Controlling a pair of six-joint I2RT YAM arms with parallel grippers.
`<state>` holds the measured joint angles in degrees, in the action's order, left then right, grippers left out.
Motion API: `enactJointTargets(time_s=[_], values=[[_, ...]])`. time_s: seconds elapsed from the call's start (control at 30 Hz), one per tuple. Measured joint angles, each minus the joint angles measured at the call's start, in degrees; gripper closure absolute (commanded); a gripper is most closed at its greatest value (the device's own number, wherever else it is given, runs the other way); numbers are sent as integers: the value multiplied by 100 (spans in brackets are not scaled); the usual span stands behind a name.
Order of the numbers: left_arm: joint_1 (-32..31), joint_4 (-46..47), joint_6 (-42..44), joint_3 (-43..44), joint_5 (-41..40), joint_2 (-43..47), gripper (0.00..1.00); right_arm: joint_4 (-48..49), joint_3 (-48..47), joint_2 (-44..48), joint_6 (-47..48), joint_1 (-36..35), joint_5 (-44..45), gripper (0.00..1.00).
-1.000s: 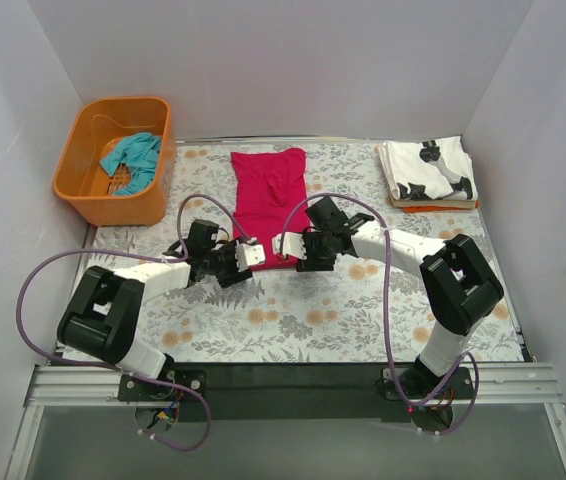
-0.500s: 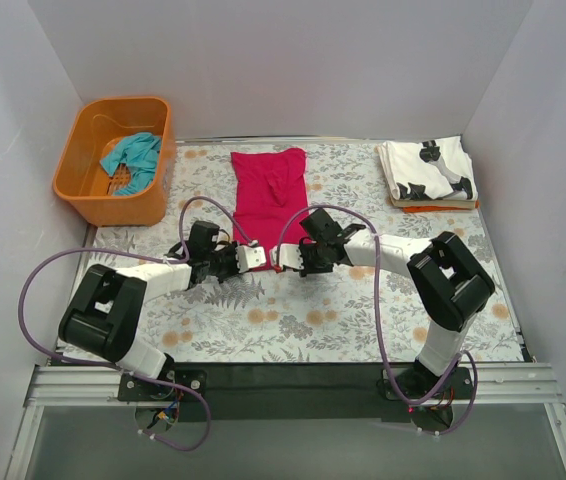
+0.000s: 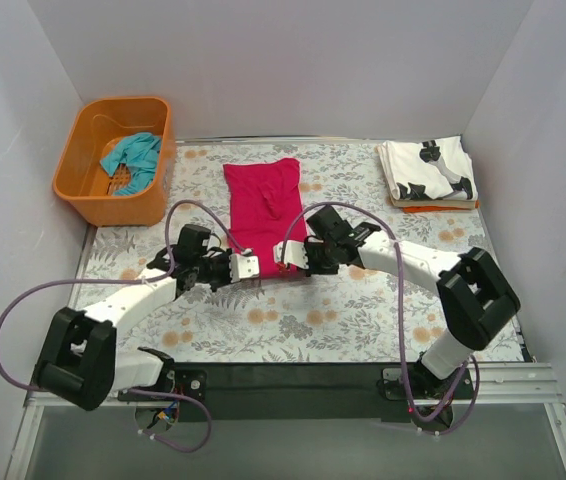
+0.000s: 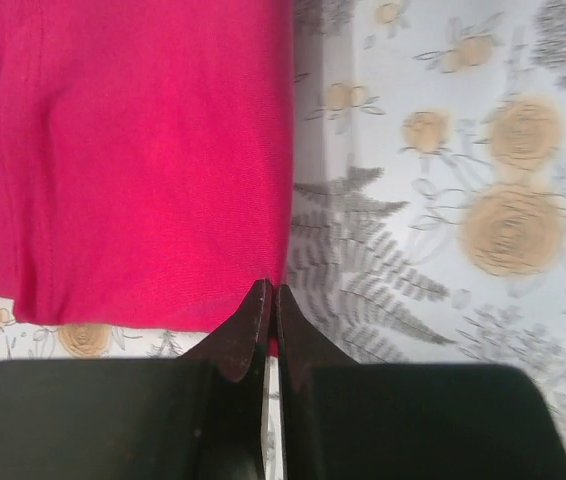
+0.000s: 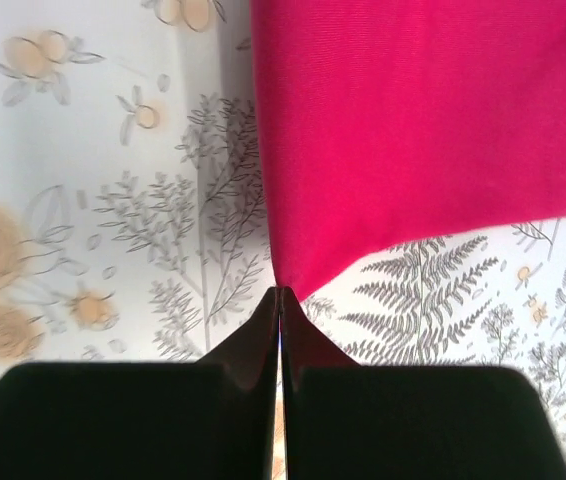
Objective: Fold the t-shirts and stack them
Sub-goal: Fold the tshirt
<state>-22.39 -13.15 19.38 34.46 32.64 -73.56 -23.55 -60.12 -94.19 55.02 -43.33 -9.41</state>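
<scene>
The magenta-red t-shirt (image 3: pixel 266 205) lies folded into a long strip in the middle of the floral table. My left gripper (image 3: pixel 250 265) is shut on its near left corner (image 4: pixel 273 280). My right gripper (image 3: pixel 281 252) is shut on its near right corner (image 5: pixel 285 285). Both corners are lifted a little and the near hem hangs between the grippers. The white t-shirt with black marks (image 3: pixel 427 171) lies folded at the back right. The teal t-shirt (image 3: pixel 131 156) lies crumpled in the orange basket (image 3: pixel 85 190).
The orange basket stands at the back left corner. Something orange (image 3: pixel 433 207) shows under the white shirt's near edge. Grey walls close the table on three sides. Purple cables loop above both arms.
Both grippers have drawn toward me with the shirt's near corners. The shirt has slid slightly to the left.
</scene>
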Motion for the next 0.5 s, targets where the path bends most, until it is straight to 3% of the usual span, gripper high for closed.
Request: enactJointTargets(time_s=[0.33,0.5], values=[[-72,-2524,181,151,824,2422,100,-1099,83,1853,-662,-769,-282,99],[-85,-3257,-417,863,920,2857,100,-1626,20,2291,-1016,-957,-260,99]])
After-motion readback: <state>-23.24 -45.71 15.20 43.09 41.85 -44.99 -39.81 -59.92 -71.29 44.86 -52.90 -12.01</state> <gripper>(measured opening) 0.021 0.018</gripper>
